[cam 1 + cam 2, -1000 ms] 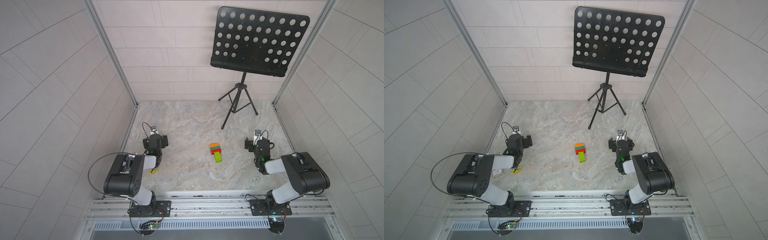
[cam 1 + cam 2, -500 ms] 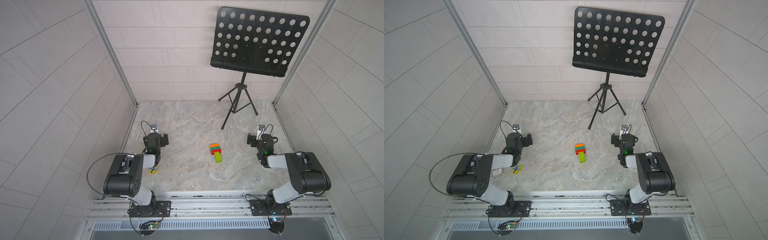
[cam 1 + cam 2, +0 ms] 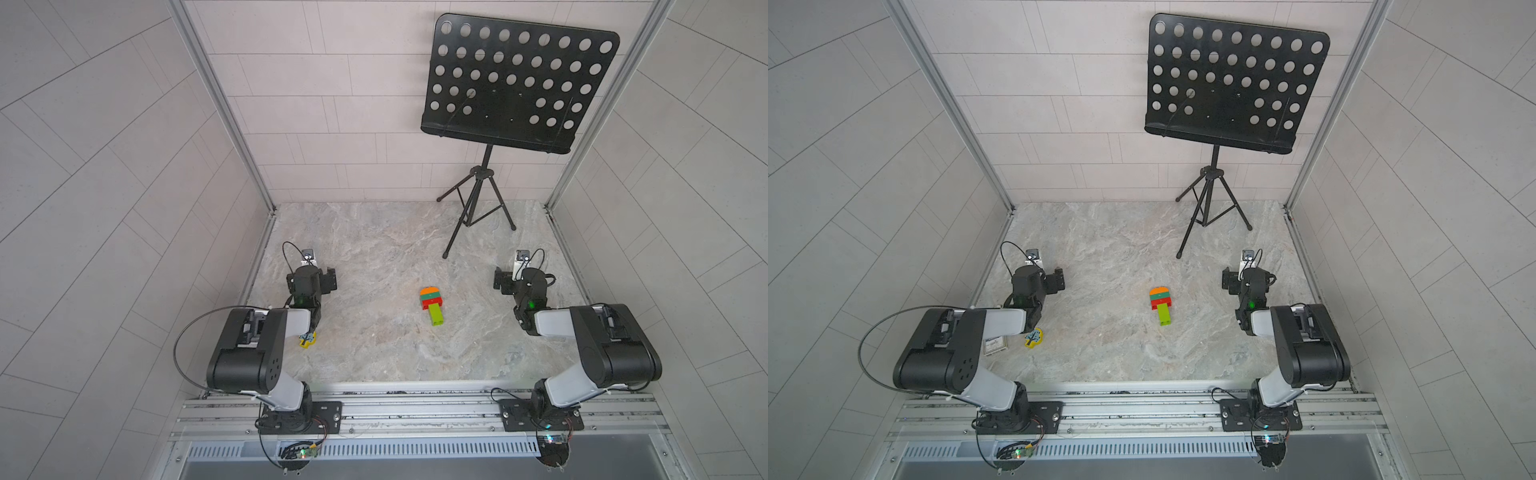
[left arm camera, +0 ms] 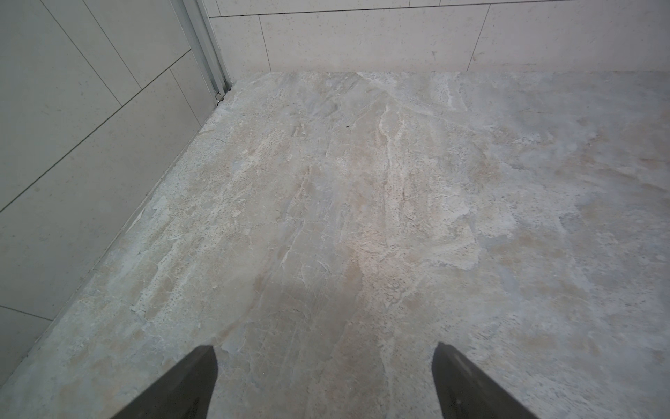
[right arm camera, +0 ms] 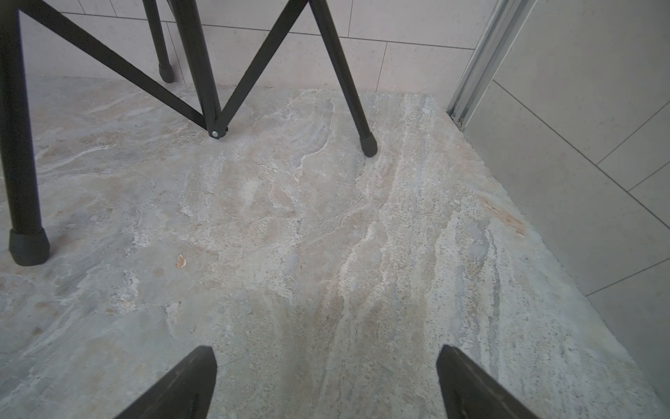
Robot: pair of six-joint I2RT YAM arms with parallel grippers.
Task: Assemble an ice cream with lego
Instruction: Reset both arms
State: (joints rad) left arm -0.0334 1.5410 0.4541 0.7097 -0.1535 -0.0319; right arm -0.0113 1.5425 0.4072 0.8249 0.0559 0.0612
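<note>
Mid-table, between the two arms: the ice cream (image 3: 431, 305) (image 3: 1161, 304) lies flat on the stone-patterned table (image 3: 374, 249), seen in both top views, with all its bricks joined.
Layers: the rounded orange brick is at the far end, then dark green, then red; the narrow lime-green stem points near and slightly right.
Contact: neither arm touches the ice cream; both are well apart from it.
Left side: the left arm (image 3: 249, 345) is folded back, its wrist facing the far left corner.
Left gripper (image 4: 324, 353): the jaws are spread wide and carry nothing; only bare table shows between the dark fingers (image 4: 188, 384).
Right side: the right arm (image 3: 602, 349) is folded back the same way, facing the far right corner.
Right gripper (image 5: 326, 353): the jaws are spread wide and carry nothing, with bare table between the fingers (image 5: 185, 384).
Near left: a flat yellow piece (image 3: 1033, 337) lies just beside the left arm, with a small card (image 3: 995, 345) to its left, partly under the arm.
Far right: a black perforated music stand (image 3: 515, 83) is on its tripod; its legs (image 5: 362, 138) show in the right wrist view.
</note>
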